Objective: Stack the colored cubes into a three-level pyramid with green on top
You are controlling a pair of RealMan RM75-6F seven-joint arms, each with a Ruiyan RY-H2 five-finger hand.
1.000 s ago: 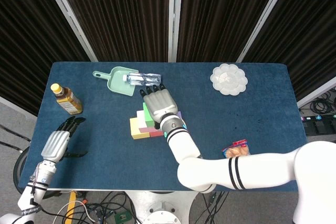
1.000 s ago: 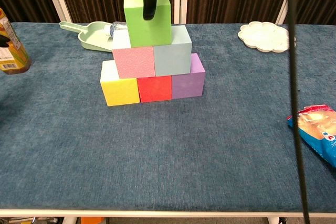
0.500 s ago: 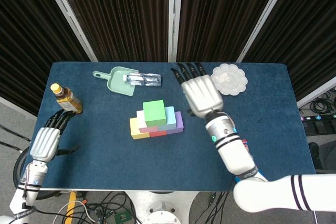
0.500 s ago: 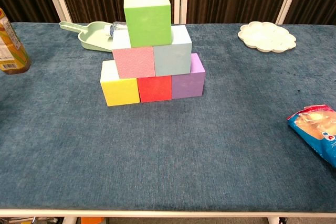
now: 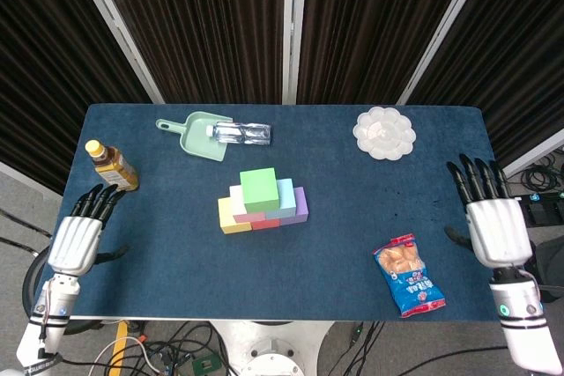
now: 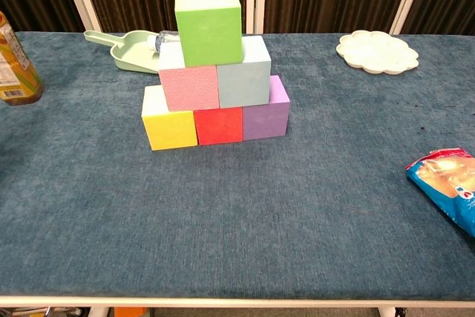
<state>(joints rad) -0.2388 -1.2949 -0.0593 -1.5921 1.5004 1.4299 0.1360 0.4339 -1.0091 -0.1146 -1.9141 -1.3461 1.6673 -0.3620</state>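
Chest view | green cube (image 6: 209,24) tops pyramid, slightly skewed | both hands' fingers spread, empty

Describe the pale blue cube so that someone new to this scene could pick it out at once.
Start at the block pyramid in the middle of the blue table. The pale blue cube is in its middle row, right of the pink cube, under the green cube. It rests on the red cube and purple cube.

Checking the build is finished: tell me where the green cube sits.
The green cube tops the pyramid mid-table in the chest view, resting on the pink cube and light blue cube.
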